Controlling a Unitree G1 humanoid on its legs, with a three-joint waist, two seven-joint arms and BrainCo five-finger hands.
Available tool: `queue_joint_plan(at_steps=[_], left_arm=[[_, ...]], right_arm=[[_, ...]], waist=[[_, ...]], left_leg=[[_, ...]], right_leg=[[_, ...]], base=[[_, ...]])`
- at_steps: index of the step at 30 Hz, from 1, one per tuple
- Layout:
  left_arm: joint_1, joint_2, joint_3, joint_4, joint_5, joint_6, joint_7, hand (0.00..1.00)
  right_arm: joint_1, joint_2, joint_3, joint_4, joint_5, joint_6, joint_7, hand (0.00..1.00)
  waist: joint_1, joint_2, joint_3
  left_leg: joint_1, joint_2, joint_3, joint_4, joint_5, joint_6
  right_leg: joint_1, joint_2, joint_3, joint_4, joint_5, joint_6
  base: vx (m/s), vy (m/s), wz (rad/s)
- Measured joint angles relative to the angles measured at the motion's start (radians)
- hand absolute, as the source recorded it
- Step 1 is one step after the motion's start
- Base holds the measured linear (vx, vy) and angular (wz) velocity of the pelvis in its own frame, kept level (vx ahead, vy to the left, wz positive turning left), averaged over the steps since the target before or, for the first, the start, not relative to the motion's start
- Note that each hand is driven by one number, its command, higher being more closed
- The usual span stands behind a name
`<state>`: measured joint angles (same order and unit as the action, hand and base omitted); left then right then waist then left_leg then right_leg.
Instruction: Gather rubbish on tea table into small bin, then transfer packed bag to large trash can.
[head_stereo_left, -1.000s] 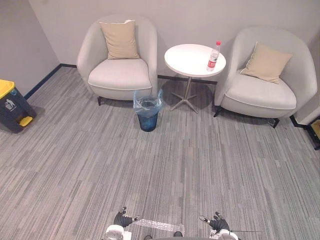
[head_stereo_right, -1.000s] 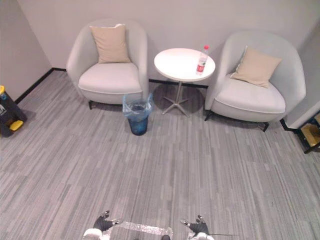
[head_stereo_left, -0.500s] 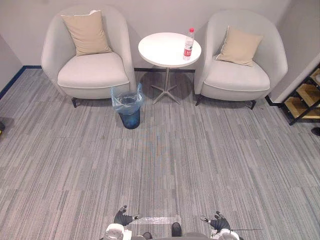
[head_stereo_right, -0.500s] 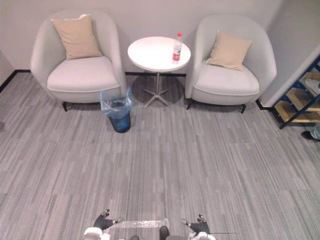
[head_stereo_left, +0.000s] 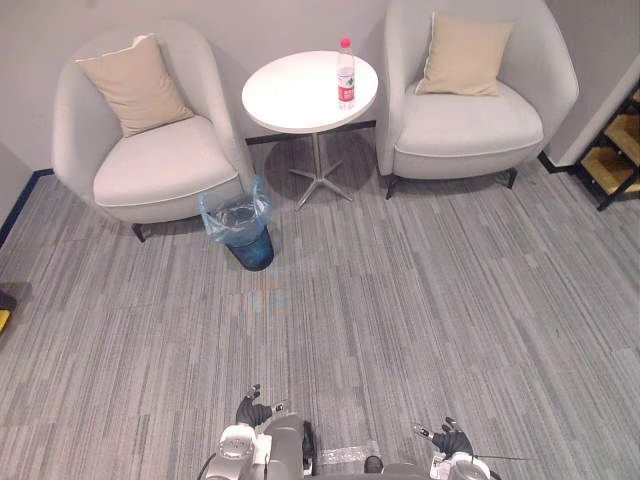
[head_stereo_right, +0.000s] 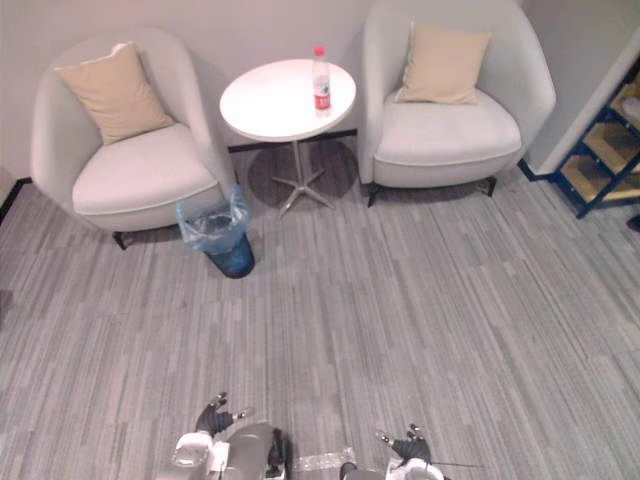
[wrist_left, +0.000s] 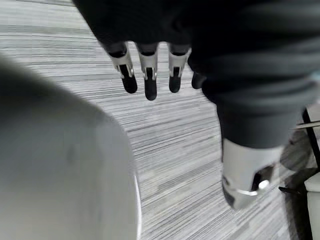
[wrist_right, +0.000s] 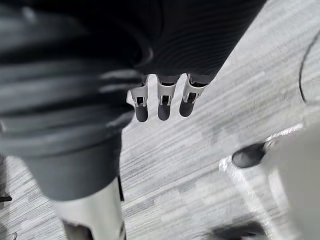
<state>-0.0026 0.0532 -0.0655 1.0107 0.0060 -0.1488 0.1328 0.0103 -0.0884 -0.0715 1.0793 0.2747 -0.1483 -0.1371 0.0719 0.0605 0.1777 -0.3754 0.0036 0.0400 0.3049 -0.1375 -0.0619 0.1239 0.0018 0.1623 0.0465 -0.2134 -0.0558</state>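
Well short of tea table, left hand and right hand slack, empty; could topple upright bottle with a hasty grab.

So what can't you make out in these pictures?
Contents of the small blue bin, eye views: too small and dark inside its plastic liner.
Fill level of the clear red-capped plastic bottle, eye views: too small.
Dark shelf rack, eye views: cut off by the right edge.

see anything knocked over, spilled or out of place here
Nothing stands out. The bottle stands upright on the table, and the bin with its blue bag stands upright on the floor by the left chair. The left hand and right hand are open and empty.
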Motion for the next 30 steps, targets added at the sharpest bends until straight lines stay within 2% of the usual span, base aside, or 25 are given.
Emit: queue_joint_plan(at_steps=[1, 2, 3, 4, 5, 6, 7, 8, 9, 11, 13, 15, 16, 17, 18, 19, 20, 21, 22, 23, 24, 25, 27, 28, 30], left_arm=[[-0.002, 0.004, 0.009, -0.006, -0.012, -0.003, -0.002, 0.0], [-0.002, 0.005, 0.01, -0.011, -0.012, -0.004, -0.001, 0.0], [-0.002, 0.017, 0.01, -0.018, -0.01, -0.004, -0.001, 0.0], [-0.003, 0.029, 0.01, -0.019, -0.012, -0.001, -0.001, 0.0], [-0.003, 0.029, 0.01, -0.019, -0.015, 0.003, 0.0, 0.0], [-0.003, 0.03, 0.01, -0.022, -0.02, 0.005, 0.0, 0.0], [0.0, 0.032, 0.008, -0.019, -0.028, 0.01, 0.0, 0.0], [0.005, 0.034, 0.001, -0.017, -0.029, 0.014, 0.0, 0.0], [0.009, 0.037, -0.017, -0.015, -0.029, 0.02, -0.001, 0.0], [0.011, 0.035, -0.033, -0.011, -0.03, 0.026, -0.001, 0.0], [0.005, 0.025, -0.031, 0.002, -0.035, 0.028, -0.001, 0.0], [0.002, 0.019, -0.031, 0.001, -0.038, 0.027, -0.001, 0.0], [0.0, 0.016, -0.031, 0.001, -0.038, 0.027, -0.001, 0.0], [-0.001, 0.012, -0.032, 0.002, -0.038, 0.027, -0.001, 0.0], [0.013, 0.011, -0.034, 0.004, -0.038, 0.027, -0.001, 0.0], [0.019, 0.016, -0.034, 0.004, -0.038, 0.026, -0.002, 0.0], [0.01, 0.01, -0.029, 0.021, -0.038, 0.027, -0.001, 0.0], [0.004, -0.01, -0.03, 0.034, -0.037, 0.026, -0.003, 0.0], [0.004, -0.03, -0.029, 0.042, -0.035, 0.025, -0.004, 0.0], [0.003, -0.039, -0.019, 0.039, -0.034, 0.025, -0.003, 0.0], [-0.007, -0.053, 0.014, 0.04, -0.028, 0.029, -0.006, 0.0], [-0.01, -0.066, 0.045, 0.028, -0.028, 0.029, -0.006, 0.0], [-0.008, -0.065, 0.046, 0.0, -0.028, 0.025, -0.006, 0.0], [-0.009, -0.066, 0.043, -0.015, -0.027, 0.024, -0.008, 0.0], [-0.011, -0.067, 0.026, -0.037, -0.027, 0.022, -0.01, 0.0]], right_arm=[[-0.012, 0.01, 0.009, 0.003, 0.0, 0.001, 0.0, 0.0], [-0.015, 0.018, 0.017, 0.001, -0.002, 0.0, 0.001, 0.0], [-0.017, 0.033, 0.024, -0.004, -0.003, 0.0, 0.004, 0.0], [-0.014, 0.047, 0.025, -0.005, -0.015, 0.0, 0.008, 0.0], [-0.006, 0.049, 0.025, -0.005, -0.039, 0.001, 0.011, 0.0], [-0.002, 0.049, 0.028, -0.007, -0.041, 0.001, 0.013, 0.0], [-0.001, 0.049, 0.029, -0.017, -0.041, 0.0, 0.017, 0.0], [0.002, 0.05, 0.029, -0.041, -0.042, 0.0, 0.02, 0.0], [0.002, 0.048, 0.028, -0.059, -0.042, 0.0, 0.024, 0.0], [0.001, 0.049, 0.034, -0.082, -0.061, -0.001, 0.028, 0.0], [-0.002, 0.048, 0.037, -0.082, -0.081, -0.001, 0.032, 0.0], [-0.013, 0.045, 0.04, -0.082, -0.087, -0.001, 0.035, 0.0], [-0.017, 0.042, 0.044, -0.083, -0.092, -0.002, 0.037, 0.0], [-0.023, 0.038, 0.047, -0.084, -0.104, -0.003, 0.039, 0.0], [-0.023, 0.036, 0.052, -0.081, -0.112, -0.002, 0.039, 0.0], [-0.006, 0.038, 0.058, -0.081, -0.117, -0.002, 0.039, 0.0], [-0.005, 0.033, 0.056, -0.083, -0.117, -0.002, 0.04, 0.0], [-0.021, 0.005, 0.055, -0.08, -0.118, -0.001, 0.039, 0.0], [-0.016, -0.002, 0.048, -0.078, -0.118, -0.003, 0.038, 0.0], [-0.016, -0.005, 0.041, -0.081, -0.118, 0.0, 0.038, 0.0], [-0.014, -0.011, 0.045, -0.086, -0.114, -0.003, 0.037, 0.0], [-0.011, -0.012, 0.049, -0.085, -0.111, 0.0, 0.033, 0.0], [-0.003, 0.0, 0.053, -0.082, -0.097, 0.0, 0.027, 0.0], [0.004, 0.009, 0.048, -0.082, -0.096, -0.001, 0.024, 0.0], [0.003, 0.02, 0.043, -0.081, -0.077, 0.0, 0.018, 0.0]], waist=[[0.009, -0.005, -0.001], [0.014, -0.016, -0.001], [0.014, -0.044, -0.001], [0.015, -0.071, -0.006], [0.021, -0.076, -0.007], [0.02, -0.078, -0.008], [0.02, -0.079, -0.008], [0.016, -0.076, -0.007], [0.002, -0.075, -0.006], [-0.015, -0.073, -0.004], [-0.018, -0.065, -0.001], [-0.026, -0.061, 0.001], [-0.03, -0.059, 0.002], [-0.038, -0.055, 0.004], [-0.044, -0.06, 0.002], [-0.047, -0.082, -0.01], [-0.052, -0.079, -0.012], [-0.05, -0.023, -0.015], [-0.06, -0.006, -0.021], [-0.059, 0.01, -0.014], [-0.061, 0.023, -0.006], [-0.055, 0.019, 0.004], [-0.04, 0.014, 0.018], [-0.037, -0.007, 0.027], [-0.023, -0.012, 0.026]], left_leg=[[-0.005, -0.001, 0.003, 0.043, 0.045, 0.036], [-0.006, -0.007, 0.01, 0.059, 0.043, 0.039], [-0.006, -0.023, 0.024, 0.08, 0.017, 0.048], [0.011, -0.037, 0.048, 0.087, -0.021, 0.063], [0.043, -0.039, 0.067, 0.083, -0.04, 0.077], [0.069, -0.039, 0.079, 0.081, -0.056, 0.09], [0.105, -0.043, 0.088, 0.08, -0.084, 0.1], [0.155, -0.047, 0.09, 0.079, -0.113, 0.107], [0.208, -0.049, 0.089, 0.066, -0.128, 0.115], [0.313, -0.047, 0.079, 0.004, -0.134, 0.118], [0.396, -0.026, 0.059, -0.047, -0.134, 0.118], [0.435, 0.005, 0.038, -0.065, -0.135, 0.115], [0.459, 0.022, 0.024, -0.082, -0.136, 0.114], [0.478, 0.038, 0.005, -0.087, -0.147, 0.096], [0.5, 0.04, -0.022, -0.089, -0.163, 0.067], [0.519, 0.029, -0.061, -0.088, -0.186, 0.034], [0.541, 0.032, -0.094, -0.079, -0.211, 0.015], [0.531, 0.079, -0.125, -0.036, -0.21, 0.008], [0.495, 0.087, -0.147, 0.046, -0.201, -0.008], [0.457, 0.096, -0.154, 0.144, -0.189, -0.026], [0.378, 0.103, -0.154, 0.336, -0.131, -0.041], [0.3, 0.123, -0.136, 0.528, -0.034, -0.031], [0.232, 0.169, -0.055, 0.683, -0.086, -0.029], [0.19, 0.182, -0.008, 0.691, -0.112, -0.022], [0.11, 0.174, 0.047, 0.618, -0.143, -0.012]], right_leg=[[0.003, -0.001, 0.025, 0.023, -0.036, 0.009], [0.002, -0.006, 0.036, 0.04, -0.053, 0.009], [0.0, -0.021, 0.042, 0.079, -0.079, 0.023], [-0.049, -0.035, 0.04, 0.202, -0.098, 0.041], [-0.092, -0.033, 0.037, 0.331, -0.096, 0.073], [-0.127, -0.035, 0.029, 0.434, -0.091, 0.14], [-0.18, -0.037, 0.018, 0.574, -0.061, 0.221], [-0.245, -0.046, -0.013, 0.755, -0.041, 0.269], [-0.294, -0.076, -0.091, 0.869, -0.054, 0.229], [-0.357, -0.122, -0.217, 0.908, -0.089, 0.153], [-0.406, -0.114, -0.281, 0.797, -0.116, 0.114], [-0.452, -0.076, -0.285, 0.618, -0.103, 0.108], [-0.479, -0.049, -0.264, 0.508, -0.063, 0.106], [-0.494, -0.027, -0.25, 0.418, -0.01, 0.106], [-0.489, -0.015, -0.24, 0.308, 0.085, 0.093], [-0.487, -0.027, -0.23, 0.24, 0.224, 0.054], [-0.493, -0.029, -0.246, 0.285, 0.211, 0.048], [-0.482, -0.003, -0.281, 0.314, 0.189, 0.024], [-0.457, 0.004, -0.302, 0.3, 0.145, 0.021], [-0.433, 0.015, -0.313, 0.29, 0.125, 0.011], [-0.391, 0.024, -0.328, 0.272, 0.101, 0.001], [-0.329, 0.033, -0.331, 0.246, 0.085, -0.015], [-0.212, 0.042, -0.341, 0.2, 0.07, -0.031], [-0.15, 0.038, -0.344, 0.16, 0.07, -0.031], [-0.08, 0.026, -0.346, 0.091, 0.067, -0.028]], base=[[0.38, 0.238, -0.57], [0.32, 0.182, -0.47], [0.43, 0.162, -0.32], [0.51, 0.182, -0.36], [0.51, 0.176, -0.38], [0.43, 0.147, -0.43], [0.34, 0.113, -0.44], [0.51, 0.161, -0.28], [0.45, 0.122, -0.05], [0.48, 0.072, 0.17], [0.48, -0.022, 0.22], [0.51, -0.097, 0.38], [0.48, -0.143, 0.46], [0.51, -0.182, 0.51], [0.63, -0.262, 0.64], [0.55, -0.277, 0.7], [0.53, -0.279, 0.61], [0.5, -0.265, 0.57], [0.48, -0.24, 0.45], [0.45, -0.261, 0.47], [0.44, -0.244, 0.29], [0.43, -0.212, 0.19], [0.42, -0.166, 0.1], [0.45, -0.168, 0.14], [0.31, -0.084, 0.07]])
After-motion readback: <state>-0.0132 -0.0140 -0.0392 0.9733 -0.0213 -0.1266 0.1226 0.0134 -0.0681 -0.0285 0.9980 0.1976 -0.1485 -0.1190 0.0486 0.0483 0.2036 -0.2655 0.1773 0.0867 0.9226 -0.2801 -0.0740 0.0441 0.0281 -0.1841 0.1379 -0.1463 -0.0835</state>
